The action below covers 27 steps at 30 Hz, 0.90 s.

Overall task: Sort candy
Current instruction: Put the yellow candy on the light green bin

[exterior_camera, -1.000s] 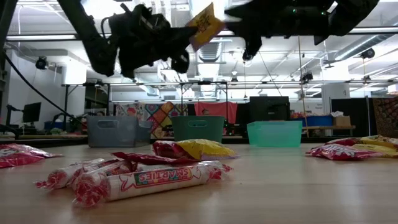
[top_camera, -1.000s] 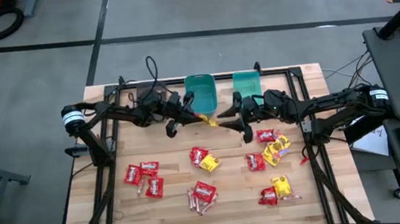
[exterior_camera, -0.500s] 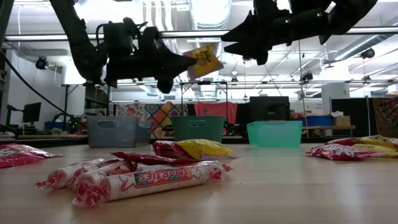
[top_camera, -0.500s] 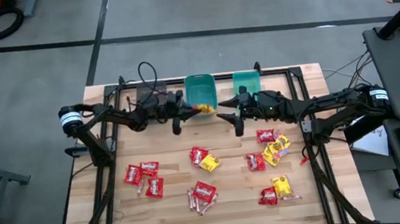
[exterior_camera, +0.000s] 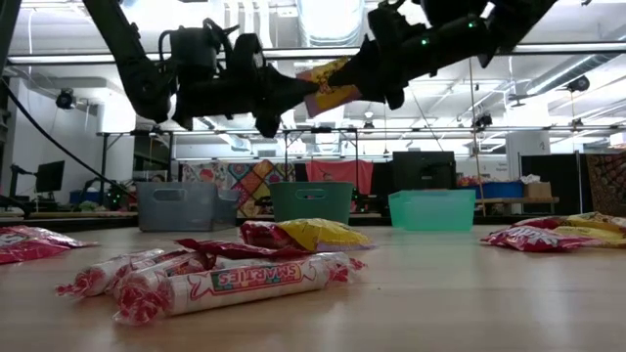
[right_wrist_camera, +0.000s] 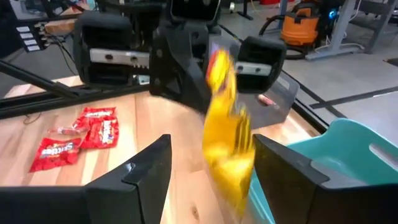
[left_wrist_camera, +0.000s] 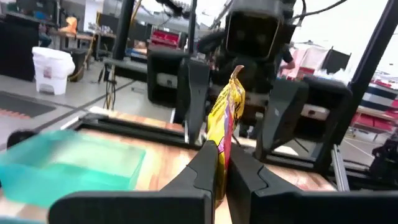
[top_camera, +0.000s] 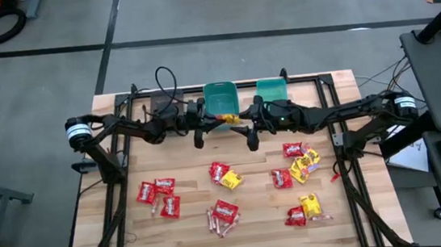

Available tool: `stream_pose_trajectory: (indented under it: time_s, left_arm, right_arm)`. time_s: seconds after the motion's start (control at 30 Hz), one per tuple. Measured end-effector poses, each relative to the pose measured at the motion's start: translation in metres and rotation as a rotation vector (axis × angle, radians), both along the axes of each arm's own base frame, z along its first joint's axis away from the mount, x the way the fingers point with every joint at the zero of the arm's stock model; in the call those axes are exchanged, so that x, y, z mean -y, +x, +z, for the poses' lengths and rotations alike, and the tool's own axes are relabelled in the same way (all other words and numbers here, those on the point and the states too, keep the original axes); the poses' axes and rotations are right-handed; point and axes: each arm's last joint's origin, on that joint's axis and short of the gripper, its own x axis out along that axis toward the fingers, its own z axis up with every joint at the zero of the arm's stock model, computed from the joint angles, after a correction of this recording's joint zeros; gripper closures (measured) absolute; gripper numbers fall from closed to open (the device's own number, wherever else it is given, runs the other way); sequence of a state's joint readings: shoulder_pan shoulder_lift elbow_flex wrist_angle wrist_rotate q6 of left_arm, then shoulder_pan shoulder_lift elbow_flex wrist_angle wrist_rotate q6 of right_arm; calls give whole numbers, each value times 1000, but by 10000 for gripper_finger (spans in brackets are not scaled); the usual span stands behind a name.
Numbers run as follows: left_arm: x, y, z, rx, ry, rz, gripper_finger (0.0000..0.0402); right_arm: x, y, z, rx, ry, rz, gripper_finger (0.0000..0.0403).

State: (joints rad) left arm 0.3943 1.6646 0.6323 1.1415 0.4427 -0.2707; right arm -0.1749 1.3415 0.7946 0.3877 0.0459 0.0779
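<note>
1. The left gripper (left_wrist_camera: 217, 163) is pinching a glossy yellow candy packet (left_wrist_camera: 225, 124) upright above the wooden table's (top_camera: 190, 224) far edge
2. The right gripper (right_wrist_camera: 208, 168) is facing it, fingers spread wide, flanking the packet's free end

We see the left gripper (top_camera: 214, 122) and the right gripper (top_camera: 241, 121) meeting tip to tip just in front of the teal bin (top_camera: 221, 97), a yellow packet (top_camera: 227, 120) between them. A second teal bin (top_camera: 272, 89) sits beside. Red and yellow candy (top_camera: 224, 173) lies scattered over the wooden table (top_camera: 190, 232).
</note>
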Motion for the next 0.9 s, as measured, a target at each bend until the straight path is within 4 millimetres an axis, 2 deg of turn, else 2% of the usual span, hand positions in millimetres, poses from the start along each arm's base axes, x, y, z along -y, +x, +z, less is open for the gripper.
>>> stream_pose_trajectory:
  time_s: [0.17,0.27,0.37,0.53,0.7,0.9]
  left_arm:
    - [1,-3,-6,-20,-8,0,401]
    - [1,-3,-5,-17,-7,-1,401]
    - [2,-3,-6,-19,-7,-9,401]
    - [2,-3,-5,-17,-6,-15,401]
    - [2,-3,-5,-17,-32,-25,393]
    - [2,-4,-5,-19,-30,-39,346]
  right_arm:
    - [1,3,6,-19,-6,0,209]
    - [1,4,9,-37,-2,0,232]
    - [2,4,10,-66,11,-2,276]
    - [2,5,13,-89,0,2,374]
    - [2,6,17,-89,-3,3,386]
    - [4,7,23,-132,49,-23,389]
